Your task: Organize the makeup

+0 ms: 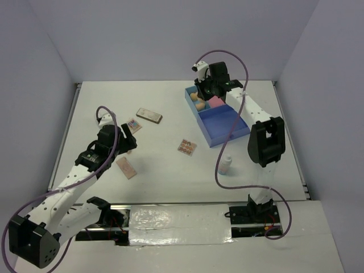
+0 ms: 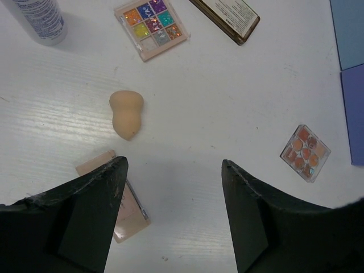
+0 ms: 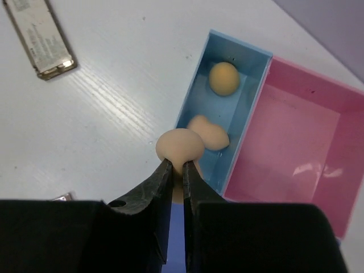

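Observation:
My right gripper is shut on a tan sponge and holds it over the near edge of the tray's light-blue compartment, where two more sponges lie. In the top view this gripper is over the tray's far end. My left gripper is open and empty above the table. Just beyond it lies another tan sponge, and a pinkish palette lies partly under its left finger. A multicolour palette, a brown-gold palette and an orange-toned palette lie around it.
The blue-and-pink divided tray stands at the back right, its pink compartment holding nothing. A small white bottle stands in front of the tray. Another white bottle with dark print shows at the left wrist view's top left.

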Available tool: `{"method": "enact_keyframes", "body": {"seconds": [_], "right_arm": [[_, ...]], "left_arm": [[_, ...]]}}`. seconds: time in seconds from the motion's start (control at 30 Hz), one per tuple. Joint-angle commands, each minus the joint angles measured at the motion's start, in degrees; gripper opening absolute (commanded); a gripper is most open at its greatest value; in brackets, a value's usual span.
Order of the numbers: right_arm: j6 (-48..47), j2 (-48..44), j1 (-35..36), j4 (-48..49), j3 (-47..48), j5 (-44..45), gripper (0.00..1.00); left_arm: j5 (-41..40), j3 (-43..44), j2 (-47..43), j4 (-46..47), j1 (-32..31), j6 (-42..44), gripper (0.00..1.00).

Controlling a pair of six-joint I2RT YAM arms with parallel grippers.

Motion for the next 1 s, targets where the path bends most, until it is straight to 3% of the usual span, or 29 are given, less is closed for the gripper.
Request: {"method": "enact_keyframes", "body": {"seconds": [0.0,0.13,0.3,0.43,0.53,0.63,0.7,0.73,0.83,0.9,0.97], "right_arm": [[6.1,4.6,-1.4,2.8,4.5,2.1,0.02],[7.4,8.9,-2.3,3.1,9.2,1.3,0.06],[6.2,11.9,-2.3,3.4,10.4,0.3,0.2],[5.3,13.4,-2.5,3.1,9.8,0.8,0.48],[5.4,13.2,-2.9,2.7,9.7,0.6,0.58],[5.9,12.7,-3.3,0.0,11.9,-0.6,0.62],[5.5,11.7,-3.6,-2.9,13.6,-2.7,0.68],[4.3,9.8,-3.7,-3.6,13.7,-5.4,0.69],[-2.7,5.4,-3.9,-8.4,12.9,-14.5,0.72],[-5.3,0.9,-4.0,-9.9,10.7,-19.5,0.73],[-8.1,-2.3,-4.2,-9.8,5.8,-25.5,0.72]], "left_arm": [[-1.5,-0.8,-1.2,-0.3,0.4,-1.7,0.8],[-1.5,-1.2,-1.4,-0.8,0.5,-2.0,0.81],[-1.7,-0.6,-0.4,-1.7,0.5,-1.2,0.81],[-2.0,-0.5,-0.1,-2.2,0.7,-1.0,0.82],[-2.2,-0.6,0.2,-1.9,0.7,-1.1,0.82],[-1.9,-1.1,1.0,-1.3,0.8,-0.9,0.7],[-1.5,-1.0,2.2,-1.2,1.0,-0.6,0.55],[-1.3,-0.9,2.6,-1.0,1.1,-0.5,0.43],[-0.5,-0.7,4.9,-0.3,1.9,-0.4,0.26],[0.2,-0.5,7.0,0.3,2.7,0.0,0.25],[0.5,-0.2,9.5,0.6,3.8,0.1,0.3]]}}
